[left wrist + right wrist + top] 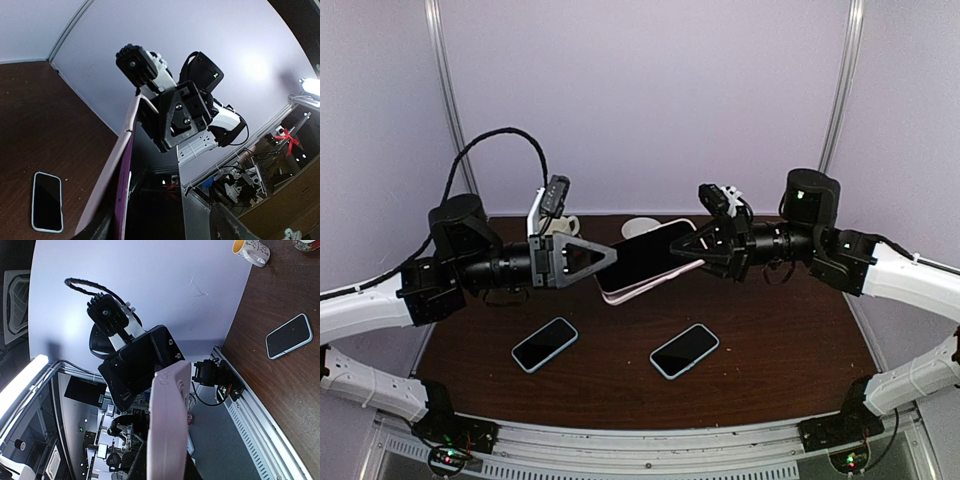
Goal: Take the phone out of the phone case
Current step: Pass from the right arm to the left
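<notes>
Left pincer [605,262] is part open and right pincer [690,250] pinches the phone [645,253], centre frame. It is probably rigid and slick, so peel its pliable-looking pink case [645,288] from a corner.

**A:** The phone case [655,283] looks like pale pink plastic, matt and smooth. The phone [645,252] shows a glossy black glass face.

**B:** Agreed. The left gripper [608,256] is matt grey plastic, the right gripper [688,250] matt black plastic.

**A:** The table [770,340] reads as dark brown wood (or a wood-look laminate, I can't tell), smooth with a low sheen.

**B:** The left loose phone [545,344] and the right loose phone [685,350] have glossy black screens inside smooth pale blue cases.

**A:** The arm shell [360,310] is shiny white plastic, the near rail [650,450] dull grey metal. The mug [248,250] is glossy glazed ceramic.
</notes>
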`<state>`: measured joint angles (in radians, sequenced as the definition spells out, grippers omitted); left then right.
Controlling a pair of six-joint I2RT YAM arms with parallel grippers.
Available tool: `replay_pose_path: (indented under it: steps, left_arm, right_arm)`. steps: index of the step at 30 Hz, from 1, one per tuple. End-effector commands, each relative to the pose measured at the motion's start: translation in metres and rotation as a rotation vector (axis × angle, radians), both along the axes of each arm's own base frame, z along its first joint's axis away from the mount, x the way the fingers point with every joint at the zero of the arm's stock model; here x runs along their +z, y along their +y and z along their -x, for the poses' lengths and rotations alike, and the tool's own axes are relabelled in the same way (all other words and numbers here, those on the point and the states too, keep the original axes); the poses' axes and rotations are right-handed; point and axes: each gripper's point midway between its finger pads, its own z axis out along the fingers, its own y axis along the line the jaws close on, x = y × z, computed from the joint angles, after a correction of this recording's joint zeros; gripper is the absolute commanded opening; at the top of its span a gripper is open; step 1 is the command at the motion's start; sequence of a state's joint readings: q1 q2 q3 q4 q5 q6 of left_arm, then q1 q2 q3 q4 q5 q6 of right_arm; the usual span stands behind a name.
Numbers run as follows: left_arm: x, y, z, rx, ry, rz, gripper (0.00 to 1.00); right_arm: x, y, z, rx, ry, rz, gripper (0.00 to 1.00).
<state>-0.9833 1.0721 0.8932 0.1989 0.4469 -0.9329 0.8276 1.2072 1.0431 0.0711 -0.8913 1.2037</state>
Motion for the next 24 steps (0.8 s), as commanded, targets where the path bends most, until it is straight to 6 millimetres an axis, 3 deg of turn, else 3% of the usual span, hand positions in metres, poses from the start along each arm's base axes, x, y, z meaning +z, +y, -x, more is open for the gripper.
replay_pose_path:
  steps: [1,11,16,20,24]
  left_arm:
    - [0.001,0.005,-0.001,0.03,-0.146,-0.024,0.64]
    - [-0.003,0.005,0.0,0.074,-0.291,-0.143,0.54]
    - [0.011,0.007,0.015,0.039,-0.305,-0.063,0.53]
    - [0.01,0.011,0.014,0.058,-0.255,-0.064,0.5]
    - [0.009,0.006,0.012,0.055,-0.104,-0.03,0.45]
  right_arm:
    - [0.039,-0.001,0.001,0.007,0.006,-0.154,0.0]
    - [0.044,-0.001,-0.002,-0.009,0.043,-0.174,0.0]
    - [0.038,-0.001,-0.002,-0.01,0.045,-0.153,0.0]
    - [0.036,-0.001,-0.001,-0.01,0.007,-0.147,0.0]
    - [0.037,-0.008,-0.002,-0.068,-0.172,-0.11,0.0]
